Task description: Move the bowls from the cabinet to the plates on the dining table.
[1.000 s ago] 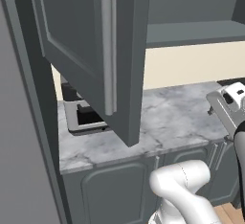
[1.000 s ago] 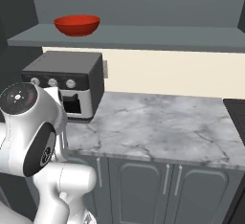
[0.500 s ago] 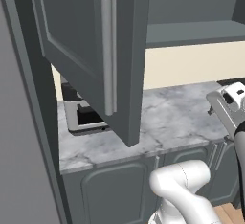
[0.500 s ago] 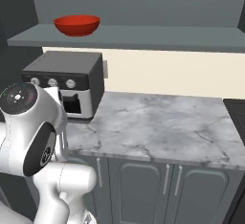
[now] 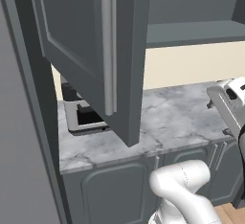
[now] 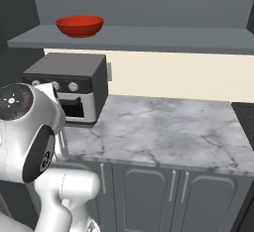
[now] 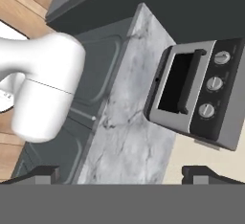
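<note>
red bowl (image 6: 80, 26): resting on the cabinet (image 5: 91, 50) shelf, above the toaster oven (image 6: 69, 92) and toward its right side
cabinet door: swung open, bar handle (image 5: 109, 55) upright, hanging over the toaster oven
toaster oven: on the marble desk (image 6: 158, 132), at its left end
jaws (image 7: 122, 173): wide apart, empty, aimed at the desk just beside the toaster oven

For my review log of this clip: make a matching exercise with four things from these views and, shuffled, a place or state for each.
Things:
1. red bowl
2. toaster oven
3. cabinet door
4. gripper

Place or state:
A. swung open, above the counter
B. on the cabinet shelf
C. jaws wide apart, holding nothing
D. on the marble counter, below the shelf

Pairs: 1-B, 2-D, 3-A, 4-C
</note>
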Controlling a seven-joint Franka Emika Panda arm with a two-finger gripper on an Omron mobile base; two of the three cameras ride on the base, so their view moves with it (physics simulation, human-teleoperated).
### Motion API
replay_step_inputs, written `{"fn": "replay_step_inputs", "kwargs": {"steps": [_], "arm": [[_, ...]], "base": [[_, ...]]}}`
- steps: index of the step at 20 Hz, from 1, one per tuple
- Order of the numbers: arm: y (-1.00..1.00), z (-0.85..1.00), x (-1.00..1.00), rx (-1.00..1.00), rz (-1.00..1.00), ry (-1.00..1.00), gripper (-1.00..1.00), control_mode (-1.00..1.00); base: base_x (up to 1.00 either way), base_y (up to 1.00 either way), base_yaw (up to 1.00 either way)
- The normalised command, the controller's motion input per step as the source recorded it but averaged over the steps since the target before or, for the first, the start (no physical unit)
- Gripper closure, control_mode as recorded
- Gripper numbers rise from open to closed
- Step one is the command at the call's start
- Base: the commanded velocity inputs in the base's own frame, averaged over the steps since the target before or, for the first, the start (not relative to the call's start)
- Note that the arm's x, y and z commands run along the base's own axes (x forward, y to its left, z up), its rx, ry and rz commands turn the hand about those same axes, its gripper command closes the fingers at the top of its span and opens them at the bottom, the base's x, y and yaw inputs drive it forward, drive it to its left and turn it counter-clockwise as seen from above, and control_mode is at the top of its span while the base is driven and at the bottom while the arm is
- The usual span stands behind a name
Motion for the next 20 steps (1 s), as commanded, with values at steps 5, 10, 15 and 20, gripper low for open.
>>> {"fn": "replay_step_inputs", "kwargs": {"steps": [5, 10, 15, 20], "arm": [[0.15, 0.46, 0.01, -0.01, 0.0, -0.03, -1.0, -1.0], [0.19, 0.53, 0.01, -0.01, -0.02, 0.0, -1.0, -1.0], [0.17, 0.49, 0.06, -0.03, -0.02, -0.02, -1.0, -1.0], [0.07, 0.28, 0.07, 0.05, 0.0, -0.06, -1.0, -1.0]], "base": [[0.0, 0.0, 0.0], [0.0, 0.0, 0.0], [0.0, 0.0, 0.0], [0.0, 0.0, 0.0]]}}
